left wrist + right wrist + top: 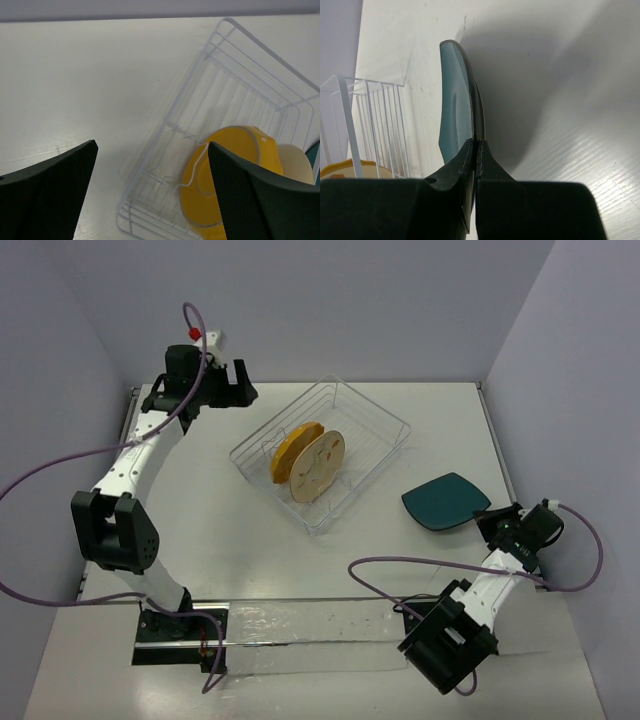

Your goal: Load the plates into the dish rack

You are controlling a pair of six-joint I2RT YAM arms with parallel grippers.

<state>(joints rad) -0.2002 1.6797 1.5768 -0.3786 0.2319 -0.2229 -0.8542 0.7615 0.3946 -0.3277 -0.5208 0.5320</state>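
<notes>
The dark teal plate (445, 502) is a rounded square with a glossy face and a shallow raised rim. It sits out on the right side of the white table (250, 560), well apart from the dish rack (385, 430) and outside it. The right gripper (488, 521) has its two fingers pinched tight on the plate's edge nearest the arm. From the right wrist the plate (454, 110) shows edge-on, a thin curved blue-green sliver running away from the clamped fingers (465, 157) with a broad shadow on the table beside it. I cannot tell whether it is clear of the surface or resting on it. The rack is a silver-white wire basket, turned corner-on to the arms in the middle of the table. Two plates stand on edge inside it, side by side toward its near-left part. The orange-yellow plate (291, 447) with the wavy rim is on the left, and the beige plate (320, 468) is right beside it, its face showing faint lines and small reddish marks. The rest of the basket, toward the far-right corner, holds only bare wire. The left gripper (243, 390) hangs over the far-left of the table, just off the rack's left corner, its fingers spread wide with nothing between them.
</notes>
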